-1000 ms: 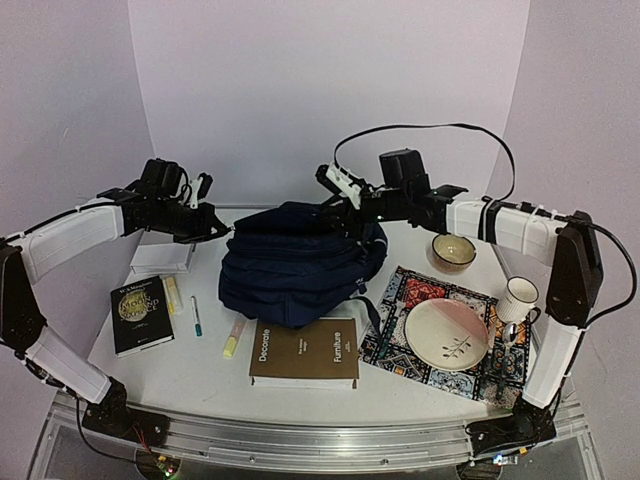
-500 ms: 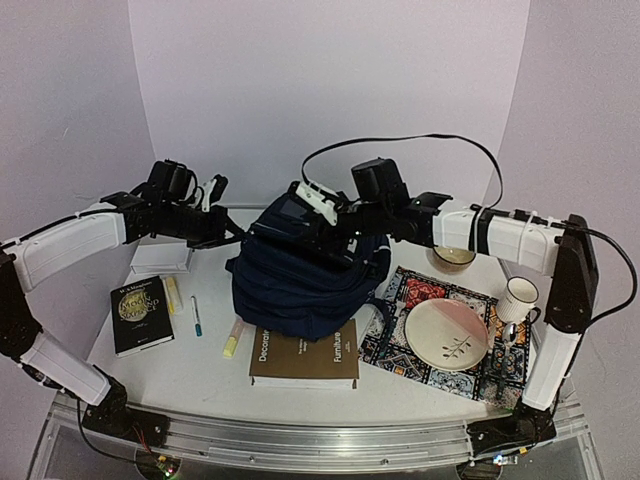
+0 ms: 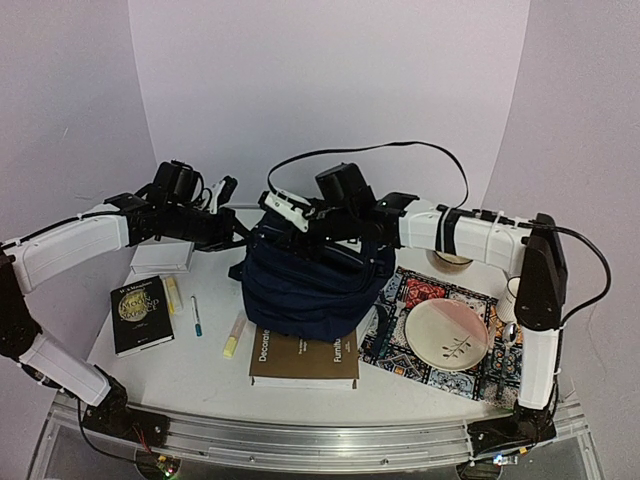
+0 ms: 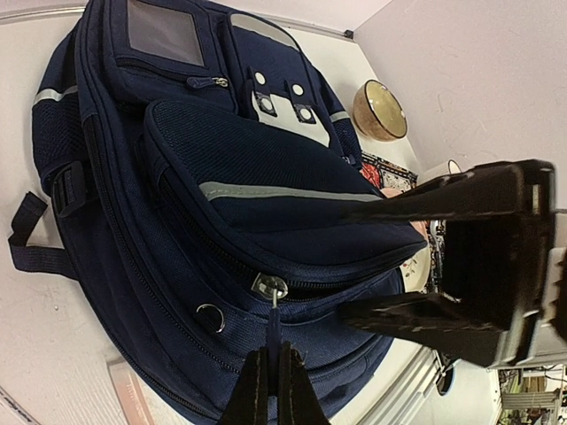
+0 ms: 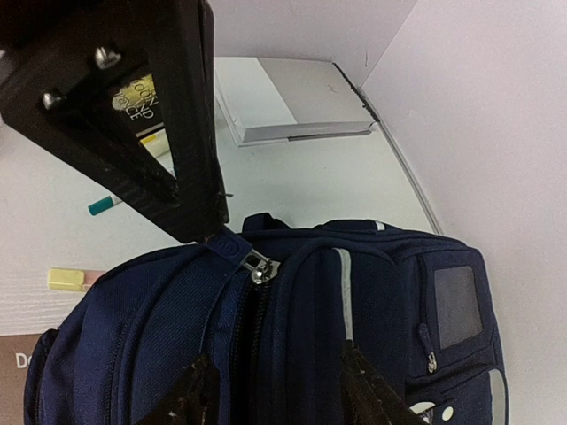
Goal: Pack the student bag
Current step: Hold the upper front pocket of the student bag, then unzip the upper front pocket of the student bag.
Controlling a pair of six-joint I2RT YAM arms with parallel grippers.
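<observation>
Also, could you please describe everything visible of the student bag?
The student bag is dark navy fabric with pale stripes, white buckle patches and zipped pockets. It sits bunched upright centrally, its edge overlapping a brown book. The left gripper pinches a zipper pull; the right gripper straddles its top, grip unclear.

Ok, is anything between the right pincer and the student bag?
Nothing visible. The right pincer is right at the student bag, jaws apart, straddling its top. The left pincer pinches the zipper pull just beside it, not in the way.
</observation>
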